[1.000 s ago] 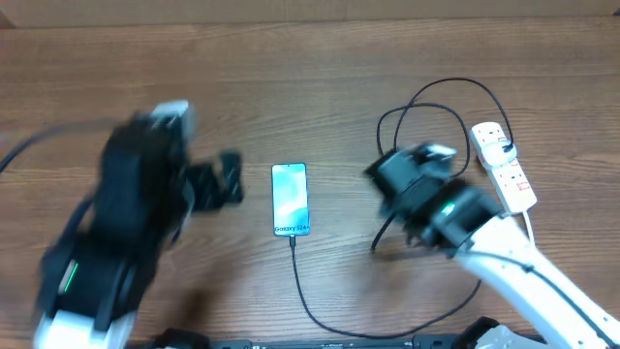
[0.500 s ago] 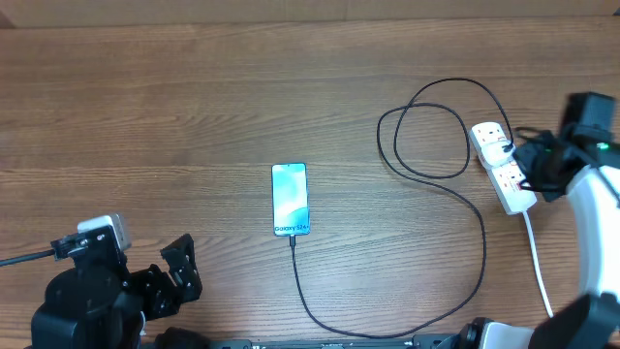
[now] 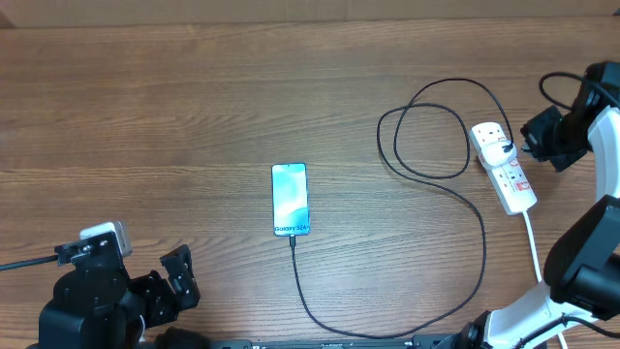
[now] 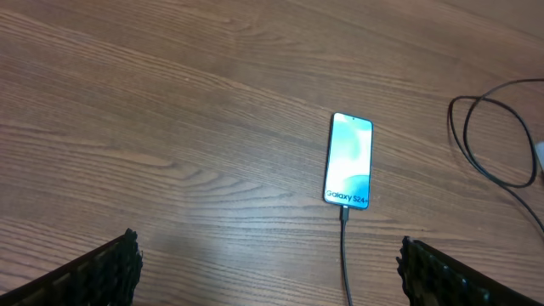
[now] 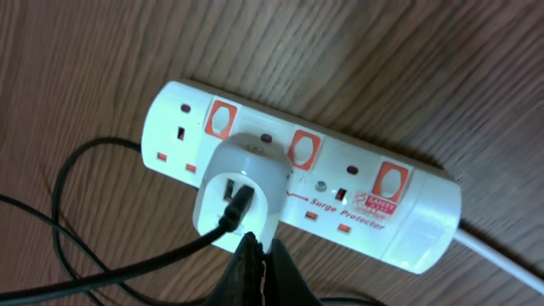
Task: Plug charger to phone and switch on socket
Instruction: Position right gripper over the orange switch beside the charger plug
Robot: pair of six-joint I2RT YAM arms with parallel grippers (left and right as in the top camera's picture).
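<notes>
The phone lies flat mid-table, its light blue screen lit; it also shows in the left wrist view. The black charger cable runs from the phone's near end in a wide loop to a white adapter plugged into the white socket strip, which has red switches. My left gripper is open and empty at the near left, well away from the phone. My right gripper is shut and empty, its tips just right of the adapter.
The socket's white cord trails toward the near right edge. A cardboard-coloured strip borders the table's far edge. Bare wood lies between the phone and the left gripper.
My left arm has pulled back from beside the phone to the near left corner. My right arm has swung from mid-table to the far right, by the socket strip.
</notes>
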